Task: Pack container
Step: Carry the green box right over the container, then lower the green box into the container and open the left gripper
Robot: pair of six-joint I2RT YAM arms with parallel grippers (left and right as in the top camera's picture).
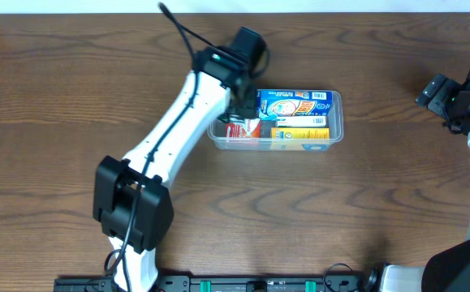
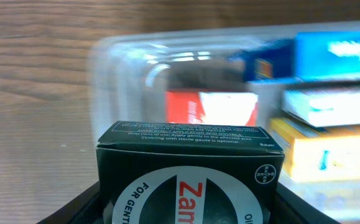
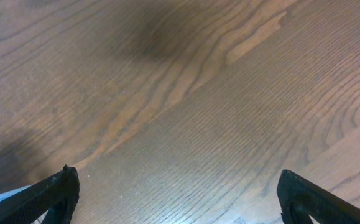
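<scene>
Container (image 1: 339,122) at middle of surface (image 1: 72,65), partly packed: blue box (image 1: 295,104), yellow box (image 1: 299,134), red-white box (image 1: 243,127) inside.
Left tool (image 1: 236,109) grips black box (image 2: 189,168) at container's left end; not yet placed.
Right tool (image 3: 176,193) wide open, empty, well apart.
Probably late stage.

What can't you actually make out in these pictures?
1. Black box: its label runs off the bottom edge of the left wrist view; overhead, the left arm covers it.
2. Red box in the container: its print is blurred in the left wrist view.
3. Right end effector: only its tips show at the right wrist view's bottom edge.
</scene>
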